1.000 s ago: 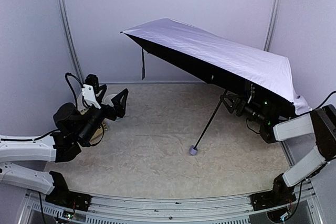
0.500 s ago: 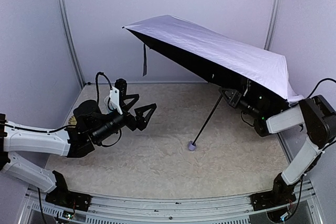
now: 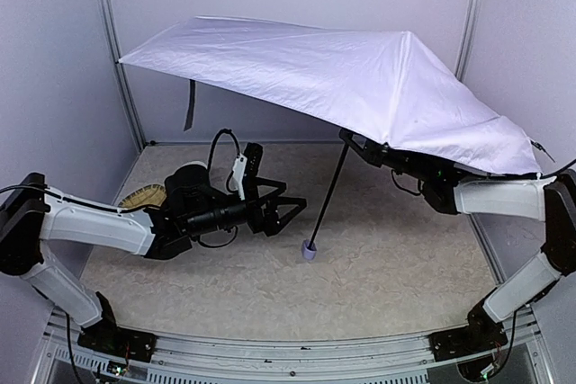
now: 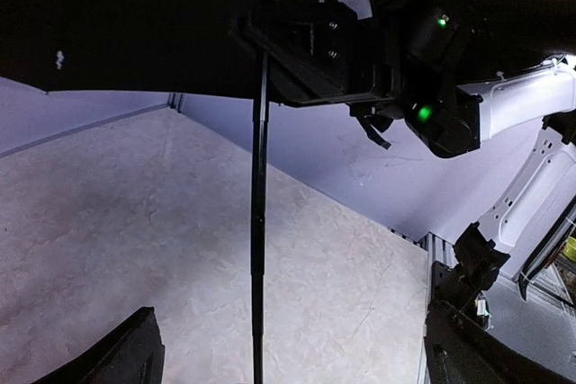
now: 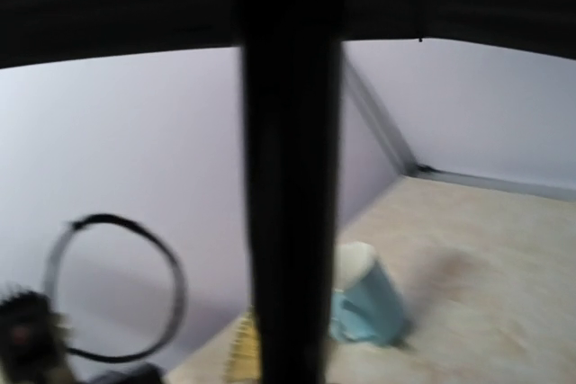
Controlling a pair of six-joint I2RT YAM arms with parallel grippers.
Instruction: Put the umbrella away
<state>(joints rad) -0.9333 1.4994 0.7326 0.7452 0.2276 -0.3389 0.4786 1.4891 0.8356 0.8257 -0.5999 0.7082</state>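
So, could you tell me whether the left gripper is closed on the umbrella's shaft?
No, the left gripper stands wide open, with the umbrella shaft ahead between its spread fingers, untouched.

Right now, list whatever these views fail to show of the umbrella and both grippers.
- Top view: the open umbrella hides the upper end of its shaft, beyond the right gripper.
- Right wrist view: the shaft is a close blur covering the jaws; the teal thing behind it is a blurred mug.
- Left wrist view: the bottom edge cuts off the knob handle; of the left gripper only two dark fingertips show.
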